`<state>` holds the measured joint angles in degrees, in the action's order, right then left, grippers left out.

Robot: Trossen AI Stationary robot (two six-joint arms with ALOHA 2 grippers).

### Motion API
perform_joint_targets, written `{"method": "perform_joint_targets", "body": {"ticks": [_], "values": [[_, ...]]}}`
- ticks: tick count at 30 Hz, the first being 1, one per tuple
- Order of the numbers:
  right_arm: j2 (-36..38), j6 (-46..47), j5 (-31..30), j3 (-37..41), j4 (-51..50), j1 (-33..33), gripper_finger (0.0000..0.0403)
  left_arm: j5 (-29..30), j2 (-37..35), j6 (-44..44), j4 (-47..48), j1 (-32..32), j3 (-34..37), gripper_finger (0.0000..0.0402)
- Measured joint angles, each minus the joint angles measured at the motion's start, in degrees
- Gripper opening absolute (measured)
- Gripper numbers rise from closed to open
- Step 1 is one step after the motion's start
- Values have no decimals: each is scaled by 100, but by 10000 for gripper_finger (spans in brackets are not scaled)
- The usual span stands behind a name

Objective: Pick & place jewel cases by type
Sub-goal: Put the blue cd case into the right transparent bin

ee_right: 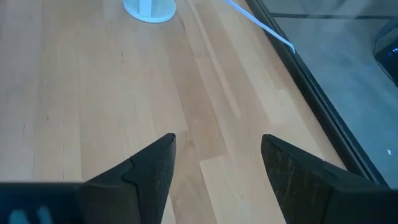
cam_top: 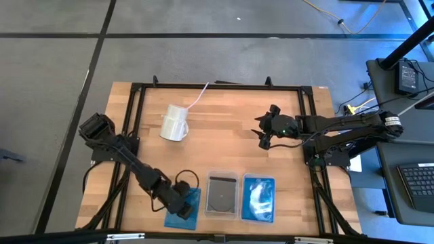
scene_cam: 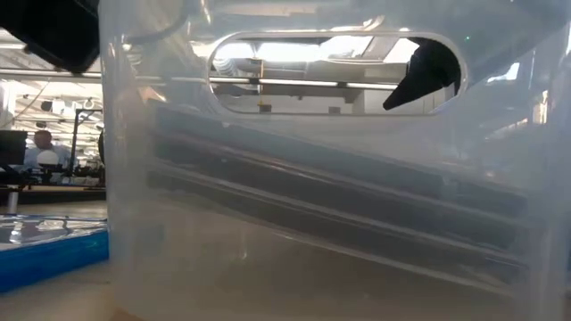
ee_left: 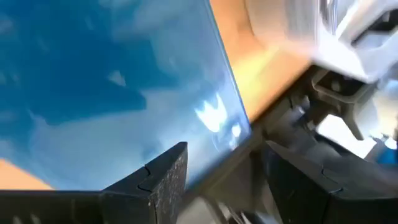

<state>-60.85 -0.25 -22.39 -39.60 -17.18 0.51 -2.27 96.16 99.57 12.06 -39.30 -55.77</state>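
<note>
A translucent blue jewel case (cam_top: 192,211) lies flat on the table near its front edge, left of two clear trays. My left gripper (cam_top: 182,205) hangs open just over it, pointing steeply down. In the left wrist view the blue case (ee_left: 112,93) fills much of the picture's left side, and its corner (ee_left: 244,132) lies between the open fingers of the left gripper (ee_left: 224,171). The middle tray (cam_top: 209,196) holds grey jewel cases (cam_top: 222,196), and the right tray (cam_top: 244,200) holds a blue case (cam_top: 259,198). My right gripper (cam_top: 264,135) (ee_right: 217,155) stands open above bare wood, at the table's right.
A white cup (cam_top: 174,123) with a thin cord lies at the back left (ee_right: 149,9). A black frame (cam_top: 217,85) rims the table. The low view looks through a clear tray wall (scene_cam: 134,267) at stacked, tilted grey cases (scene_cam: 339,214); the blue case (scene_cam: 45,248) lies left of it.
</note>
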Motion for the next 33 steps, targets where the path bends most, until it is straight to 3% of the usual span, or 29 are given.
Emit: {"method": "perform_joint_targets", "body": {"ticks": [8,12,24,29,33], "values": [[-274,-24,-2,0,107,0,240,756,2,-650,1225,104,0,199],[-462,-57,-2,0,308,0,240,730,7,-936,1768,264,0,188],[-747,-495,-245,0,577,12,240,379,482,-1926,1933,913,-58,148],[-747,-627,-505,0,587,29,240,1164,474,-2229,1978,1429,-29,128],[-747,-432,-345,0,582,170,240,1692,476,-2831,1980,1878,-5,112]]}}
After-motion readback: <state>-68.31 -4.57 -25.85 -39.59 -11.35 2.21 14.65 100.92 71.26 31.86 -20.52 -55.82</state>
